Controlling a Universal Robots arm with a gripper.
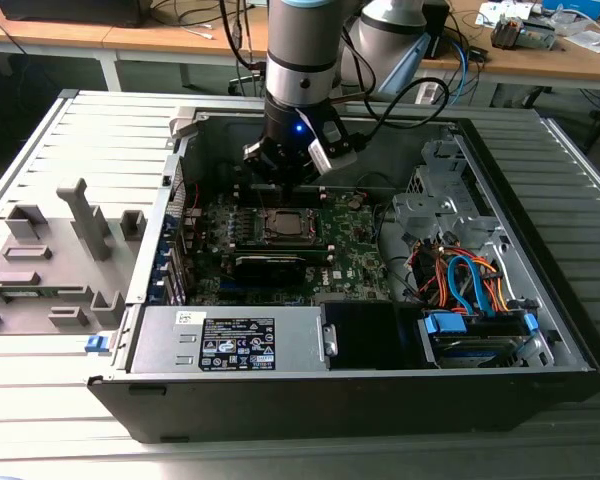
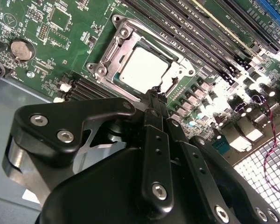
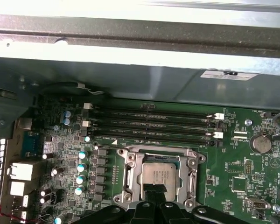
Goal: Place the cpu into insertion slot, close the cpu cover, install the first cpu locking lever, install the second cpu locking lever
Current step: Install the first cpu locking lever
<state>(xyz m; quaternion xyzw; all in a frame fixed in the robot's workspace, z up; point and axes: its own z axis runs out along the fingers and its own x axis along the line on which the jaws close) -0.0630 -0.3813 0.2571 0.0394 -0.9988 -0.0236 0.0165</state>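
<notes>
Hovering just above the motherboard (image 1: 310, 240), the gripper (image 2: 155, 93) has its fingers together, holding nothing. The cpu (image 2: 142, 66), pale silver-grey and square, lies flat in the socket near the board's middle, and the cpu cover (image 3: 192, 173) frames it. Judged step: working the locking levers; the next move calls for precise fingertip contact.
</notes>
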